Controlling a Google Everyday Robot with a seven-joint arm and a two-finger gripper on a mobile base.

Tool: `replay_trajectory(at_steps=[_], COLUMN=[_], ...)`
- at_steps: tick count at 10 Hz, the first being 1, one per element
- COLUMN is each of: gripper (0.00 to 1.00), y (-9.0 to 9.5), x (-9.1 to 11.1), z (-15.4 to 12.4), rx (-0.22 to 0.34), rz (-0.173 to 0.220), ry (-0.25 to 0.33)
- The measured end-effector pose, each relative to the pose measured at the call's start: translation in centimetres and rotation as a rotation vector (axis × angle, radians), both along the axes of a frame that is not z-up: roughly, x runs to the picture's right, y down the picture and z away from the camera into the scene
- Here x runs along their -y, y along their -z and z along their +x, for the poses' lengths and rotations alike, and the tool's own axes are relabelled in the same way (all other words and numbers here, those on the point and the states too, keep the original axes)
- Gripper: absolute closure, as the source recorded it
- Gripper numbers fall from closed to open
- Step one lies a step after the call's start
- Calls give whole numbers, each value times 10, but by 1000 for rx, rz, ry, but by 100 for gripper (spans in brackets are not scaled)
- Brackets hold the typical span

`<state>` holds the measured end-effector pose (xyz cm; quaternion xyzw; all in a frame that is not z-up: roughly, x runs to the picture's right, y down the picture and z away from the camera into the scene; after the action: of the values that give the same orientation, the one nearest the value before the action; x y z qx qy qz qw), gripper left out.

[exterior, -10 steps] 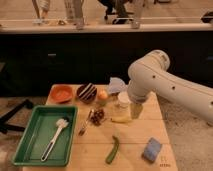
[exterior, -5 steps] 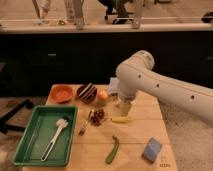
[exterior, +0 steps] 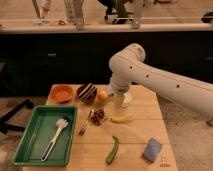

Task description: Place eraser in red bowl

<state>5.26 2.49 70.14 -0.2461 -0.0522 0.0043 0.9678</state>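
Eraser (exterior: 88, 91): dark pale-striped oblong block, far tabletop (exterior: 135, 145) edge.
Red bowl (exterior: 62, 93): round, shallow, far-left corner, beside eraser.
Gripper (exterior: 120, 101): released, empty, over far edge's middle.

Test lab — wooden table (exterior: 145, 109), dark counter (exterior: 65, 50)

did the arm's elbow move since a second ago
Yes, the elbow swung left toward the red bowl; the gripper hangs beside the yellow fruit.
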Motion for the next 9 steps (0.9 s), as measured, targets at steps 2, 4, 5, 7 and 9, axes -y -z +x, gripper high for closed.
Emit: replay_trajectory(at_steps=[2, 4, 5, 7, 9], gripper=[20, 20, 20, 20, 20], y=[-13, -24, -26, -27, -27], x=[7, 10, 9, 11, 12], z=[-12, -29, -41, -68, -94], rx=[4, 10, 17, 49, 127], rz=[-15, -23, -28, -18, 11], ry=[-13, 2, 11, 38, 83])
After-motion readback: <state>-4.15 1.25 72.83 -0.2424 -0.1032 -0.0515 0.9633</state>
